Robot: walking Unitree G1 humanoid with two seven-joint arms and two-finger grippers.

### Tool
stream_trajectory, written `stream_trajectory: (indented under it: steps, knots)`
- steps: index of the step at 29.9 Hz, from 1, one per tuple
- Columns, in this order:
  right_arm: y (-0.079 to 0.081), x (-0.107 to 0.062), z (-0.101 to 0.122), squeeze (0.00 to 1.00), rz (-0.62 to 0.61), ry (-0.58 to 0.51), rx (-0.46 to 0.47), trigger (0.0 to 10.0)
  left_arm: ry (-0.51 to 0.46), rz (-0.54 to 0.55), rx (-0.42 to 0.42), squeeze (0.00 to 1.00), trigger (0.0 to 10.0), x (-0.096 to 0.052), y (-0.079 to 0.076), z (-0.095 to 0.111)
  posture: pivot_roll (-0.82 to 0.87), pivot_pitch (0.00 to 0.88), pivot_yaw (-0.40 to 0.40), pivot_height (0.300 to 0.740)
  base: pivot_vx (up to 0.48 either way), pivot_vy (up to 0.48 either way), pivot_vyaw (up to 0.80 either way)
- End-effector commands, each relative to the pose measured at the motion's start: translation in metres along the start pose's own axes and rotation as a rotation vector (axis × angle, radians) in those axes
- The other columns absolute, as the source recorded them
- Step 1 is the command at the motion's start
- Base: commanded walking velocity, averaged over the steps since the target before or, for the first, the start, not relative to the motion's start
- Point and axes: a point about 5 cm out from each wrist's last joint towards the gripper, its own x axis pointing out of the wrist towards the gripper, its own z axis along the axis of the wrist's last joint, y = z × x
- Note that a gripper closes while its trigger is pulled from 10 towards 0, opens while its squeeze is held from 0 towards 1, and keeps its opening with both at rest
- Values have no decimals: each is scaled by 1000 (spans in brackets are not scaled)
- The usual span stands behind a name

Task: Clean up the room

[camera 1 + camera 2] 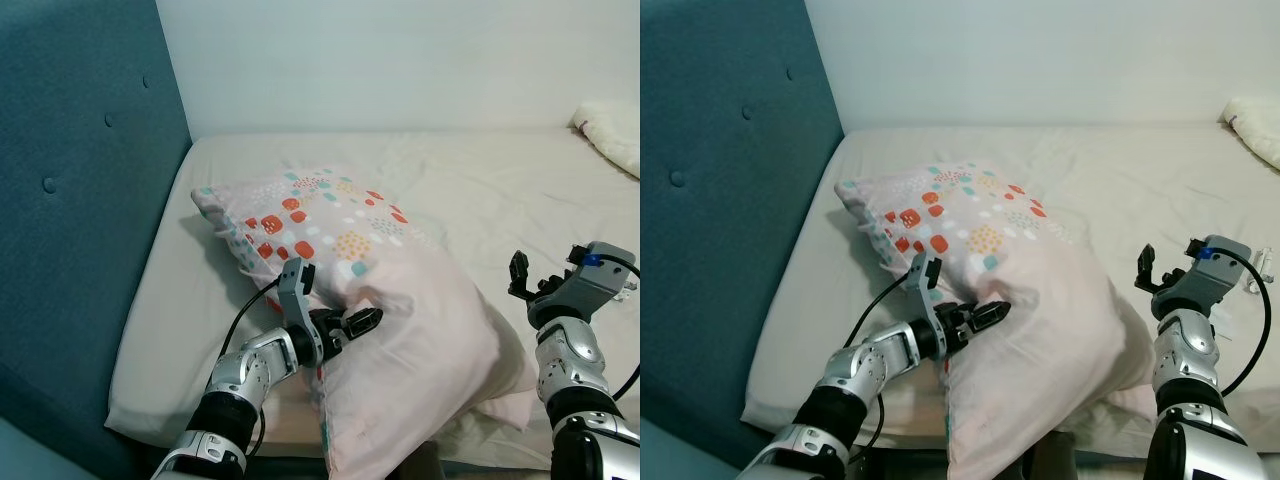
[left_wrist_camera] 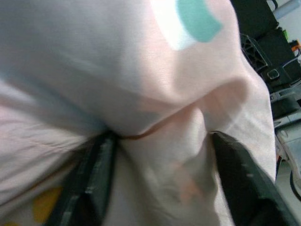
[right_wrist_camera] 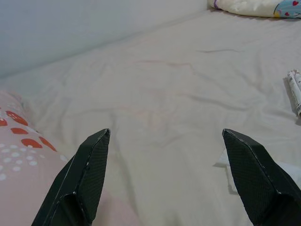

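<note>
Pale pink cotton was what I had in front of me: a pillow [image 1: 380, 330] lying on the bed [image 1: 480, 190], its far end printed with red, teal and yellow patches, its near end plain pink and hanging over the bed's front edge. It sat toward the left side of the mattress, not far from the teal padded headboard [image 1: 70, 200].

My left pincer [image 1: 352, 324] was pressed into the pillow's near left flank. In the left wrist view its two black fingers [image 2: 91, 183] stood partly apart with a fold of the pink cover bunched between them, so I read it as open around the fabric, not closed on it.

The right pincer [image 1: 1165, 264] hung above the bed to the right of the pillow, clear of it. Through the right wrist camera I saw its fingers [image 3: 89, 169] spread wide with nothing between them, only the cream sheet beneath.

Further off on the sheet, near the right edge, lay a rolled paper item [image 3: 294, 92] I could not identify, and a white fluffy blanket [image 1: 610, 130] was bunched at the far right corner against the pale wall [image 1: 400, 60].
</note>
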Motion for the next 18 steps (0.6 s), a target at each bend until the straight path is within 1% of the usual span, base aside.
stream_trajectory:
  steps: [1,5,11,13,14,16,17,18]
  knots:
    - [-2,-1,-1,0,-4,10,8,10000,28,-155,-96,0,0,33,-51,-19,-51,49,-11,540,0,0,0]
    - [-2,-1,-1,0,-3,10,7,10000,16,-163,-132,0,0,37,-55,-16,-57,47,-11,540,0,0,0]
    - [-2,-1,-1,0,-4,8,7,10000,3,-151,-137,0,0,40,-55,-11,-57,47,-9,540,0,0,0]
    - [-2,-1,-1,0,-5,7,8,10000,-21,-135,-125,0,0,40,-54,-2,-58,47,-7,540,0,0,0]
    - [-2,-1,-1,0,-5,7,8,10000,-21,-135,-125,0,0,40,-54,-2,-58,47,-7,540,0,0,0]
    - [-2,-1,0,0,-6,5,9,10000,-53,-111,-83,0,0,39,-50,9,-57,47,-7,540,0,0,0]
    - [-2,-1,0,0,-6,5,9,10000,-53,-111,-83,0,0,39,-50,9,-57,47,-7,540,0,0,0]
    - [-2,-1,0,0,-7,5,10,10000,-78,-74,-9,0,0,37,-46,18,-57,47,-7,540,0,0,0]
